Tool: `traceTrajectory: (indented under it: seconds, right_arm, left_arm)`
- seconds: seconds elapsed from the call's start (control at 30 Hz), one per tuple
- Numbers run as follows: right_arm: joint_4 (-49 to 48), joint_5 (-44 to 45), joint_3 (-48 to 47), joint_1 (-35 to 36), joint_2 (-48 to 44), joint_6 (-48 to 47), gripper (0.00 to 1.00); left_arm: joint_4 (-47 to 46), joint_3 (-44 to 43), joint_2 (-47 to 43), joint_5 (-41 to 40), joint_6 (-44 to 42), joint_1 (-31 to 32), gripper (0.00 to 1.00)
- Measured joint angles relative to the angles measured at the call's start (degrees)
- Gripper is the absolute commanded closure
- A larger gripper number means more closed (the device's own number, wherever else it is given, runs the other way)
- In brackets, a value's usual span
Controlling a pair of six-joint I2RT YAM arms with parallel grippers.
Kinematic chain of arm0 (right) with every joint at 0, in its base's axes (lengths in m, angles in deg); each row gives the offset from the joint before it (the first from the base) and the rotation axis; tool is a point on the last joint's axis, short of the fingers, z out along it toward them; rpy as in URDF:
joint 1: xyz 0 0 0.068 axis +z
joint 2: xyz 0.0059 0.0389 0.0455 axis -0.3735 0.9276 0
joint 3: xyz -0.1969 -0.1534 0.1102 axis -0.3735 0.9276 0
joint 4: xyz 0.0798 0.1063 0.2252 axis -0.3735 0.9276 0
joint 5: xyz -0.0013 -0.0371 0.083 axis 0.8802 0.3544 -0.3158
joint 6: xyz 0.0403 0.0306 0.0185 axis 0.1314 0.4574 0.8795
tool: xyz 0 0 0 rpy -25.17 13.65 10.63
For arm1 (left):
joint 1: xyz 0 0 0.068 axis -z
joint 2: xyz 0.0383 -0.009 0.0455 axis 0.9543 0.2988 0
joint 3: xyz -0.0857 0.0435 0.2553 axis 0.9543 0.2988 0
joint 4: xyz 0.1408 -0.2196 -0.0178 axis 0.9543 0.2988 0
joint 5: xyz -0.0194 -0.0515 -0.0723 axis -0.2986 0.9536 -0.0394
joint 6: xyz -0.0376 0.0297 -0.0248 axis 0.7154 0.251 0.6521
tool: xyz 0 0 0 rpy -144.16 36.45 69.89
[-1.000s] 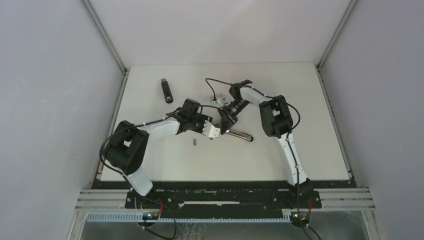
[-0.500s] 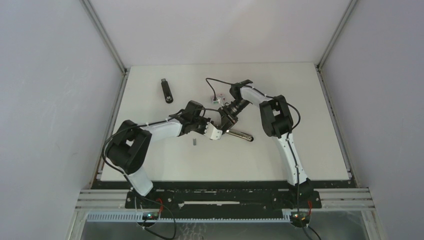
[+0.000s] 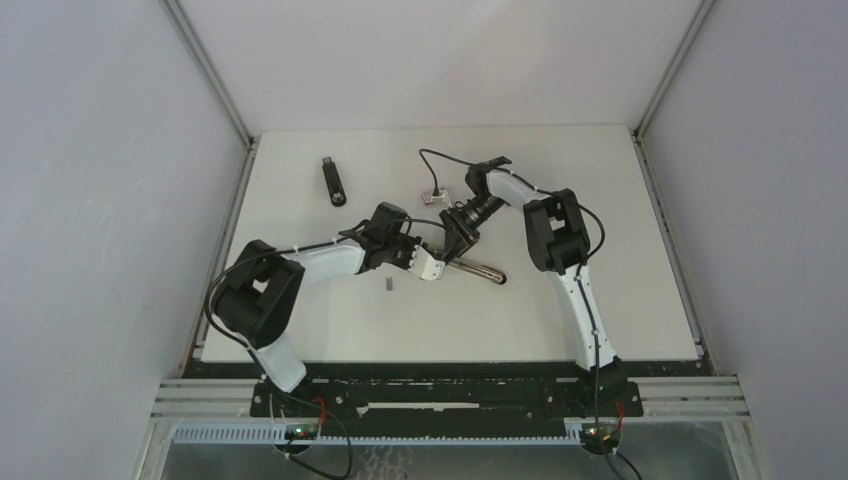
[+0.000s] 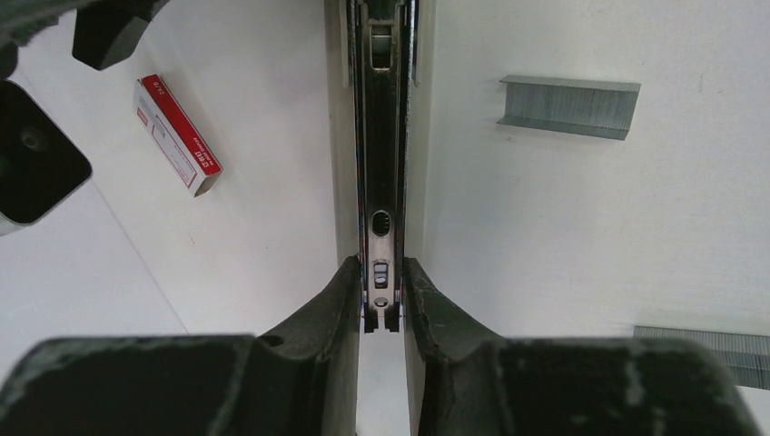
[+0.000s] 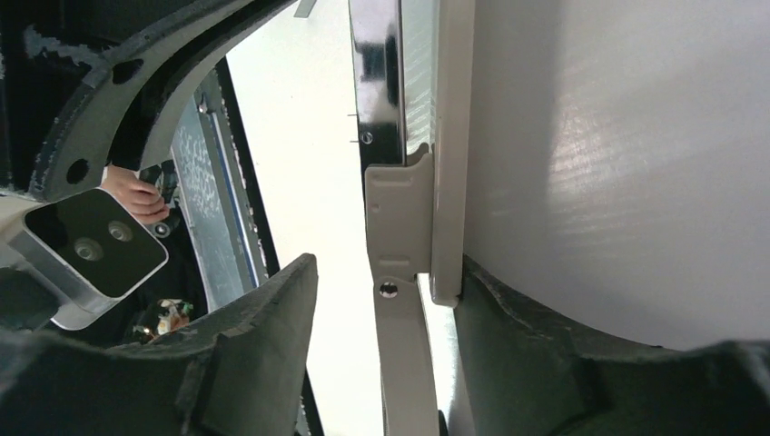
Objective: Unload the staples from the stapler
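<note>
Clearly, the left tool (image 4: 382, 283) clamped the stapler (image 4: 381, 136). The right tool (image 5: 386, 304) stood parted around it; staples (image 4: 567, 106) lay nearby.

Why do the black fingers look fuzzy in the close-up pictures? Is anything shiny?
Left wrist view: the left gripper's fingers sit by the lens, so they blur, while the staples look sharp. Right wrist view: the right gripper's fingers blur too; chrome on the stapler mirrors dark patches. Top view: soft, even light.

White arm links (image 3: 325, 258), black joints (image 3: 250, 300), matte black left claw (image 4: 382, 304).
</note>
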Motion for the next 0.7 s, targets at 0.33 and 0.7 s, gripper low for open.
traceTrajectory:
  seconds: [0.33,0.7]
  right_arm:
    - [-2.8,2.4,0.4,-1.1,-1.9,3.0,0.34]
    - [-6.6,7.4,1.8,-2.4,-5.5,3.6,0.31]
  left_arm:
    - [-0.4,0.3,0.0,-0.3,0.0,0.0,0.79]
    - [-0.7,0.2,0.8,-0.9,0.2,0.1,0.59]
